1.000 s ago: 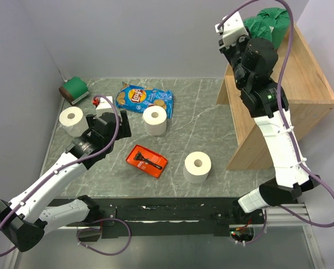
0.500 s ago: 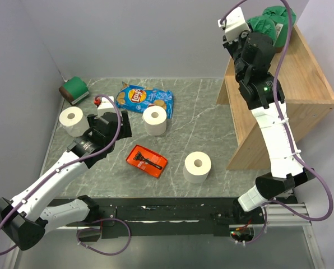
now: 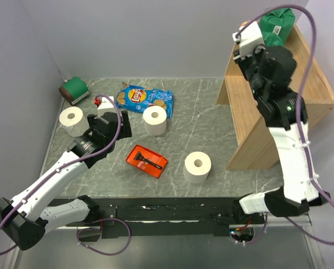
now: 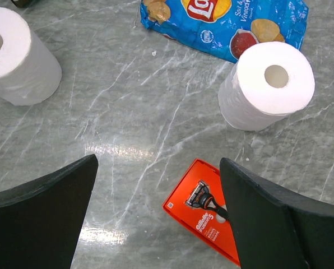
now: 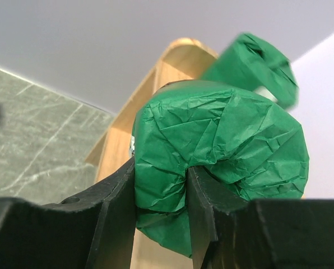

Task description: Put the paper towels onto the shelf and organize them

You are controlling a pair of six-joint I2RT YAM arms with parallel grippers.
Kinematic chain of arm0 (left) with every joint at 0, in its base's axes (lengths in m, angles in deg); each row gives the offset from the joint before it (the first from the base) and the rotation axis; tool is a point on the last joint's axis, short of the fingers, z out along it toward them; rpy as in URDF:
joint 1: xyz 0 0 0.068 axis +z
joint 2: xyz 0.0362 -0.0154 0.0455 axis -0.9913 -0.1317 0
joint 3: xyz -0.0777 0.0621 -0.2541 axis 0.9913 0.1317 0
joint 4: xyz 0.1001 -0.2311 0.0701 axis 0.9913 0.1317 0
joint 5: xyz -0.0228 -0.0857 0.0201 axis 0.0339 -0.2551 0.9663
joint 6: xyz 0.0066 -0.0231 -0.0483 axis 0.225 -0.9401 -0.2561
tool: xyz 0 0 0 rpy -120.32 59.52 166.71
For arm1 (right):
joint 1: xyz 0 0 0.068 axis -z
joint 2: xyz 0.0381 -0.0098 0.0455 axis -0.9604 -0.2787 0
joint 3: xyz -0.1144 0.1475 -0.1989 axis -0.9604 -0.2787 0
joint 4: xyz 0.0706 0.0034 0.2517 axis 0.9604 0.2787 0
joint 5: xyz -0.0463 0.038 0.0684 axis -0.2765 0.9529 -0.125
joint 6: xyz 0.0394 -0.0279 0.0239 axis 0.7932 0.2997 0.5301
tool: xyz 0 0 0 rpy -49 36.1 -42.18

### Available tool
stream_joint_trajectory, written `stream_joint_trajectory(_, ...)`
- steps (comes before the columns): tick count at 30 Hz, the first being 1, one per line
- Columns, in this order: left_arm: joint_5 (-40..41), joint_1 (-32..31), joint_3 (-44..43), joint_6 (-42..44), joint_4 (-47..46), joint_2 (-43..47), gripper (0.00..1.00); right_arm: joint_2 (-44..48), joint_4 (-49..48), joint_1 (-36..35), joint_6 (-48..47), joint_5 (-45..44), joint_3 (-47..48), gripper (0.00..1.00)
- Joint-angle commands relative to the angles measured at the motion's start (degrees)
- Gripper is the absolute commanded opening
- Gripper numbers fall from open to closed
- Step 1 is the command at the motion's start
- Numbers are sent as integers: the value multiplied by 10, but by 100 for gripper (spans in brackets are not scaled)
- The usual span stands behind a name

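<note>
My right gripper (image 5: pixel 158 185) is shut on a green-wrapped roll (image 5: pixel 217 145), held at the top back of the wooden shelf (image 3: pixel 307 84). A second green roll (image 5: pixel 256 59) sits on the shelf just behind it; both show in the top view (image 3: pixel 276 22). A third green roll with a brown end (image 3: pixel 73 89) lies at the table's far left. Three bare white rolls stand on the table: left (image 3: pixel 72 120), middle (image 3: pixel 154 120), front (image 3: pixel 197 166). My left gripper (image 4: pixel 156 190) is open and empty, hovering between the left (image 4: pixel 18 56) and middle (image 4: pixel 268 84) white rolls.
A blue chip bag (image 3: pixel 144 99) lies at the back of the table. A flat red razor pack (image 3: pixel 147 161) lies in the middle, under my left gripper's right finger (image 4: pixel 212 213). A small white part of my left gripper shows near the left white roll.
My right arm has swung right and slightly toward the front, carrying the green roll over the shelf top beside the other green roll. The left arm has not moved.
</note>
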Motion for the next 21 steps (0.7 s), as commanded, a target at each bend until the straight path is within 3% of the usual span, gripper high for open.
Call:
stream_joint_trajectory(1,9,-3,-10,4,0,-1,96,50,-3,7,-7,-35,-4,34)
stream_joint_trajectory(15,12,-3,-10,2,2,5,96,14,32,50,-23,-50,36,42)
stream_joint_trajectory(21,10,-3,-9,2,1,7,96,-3,5,83,-36,-59,53,64)
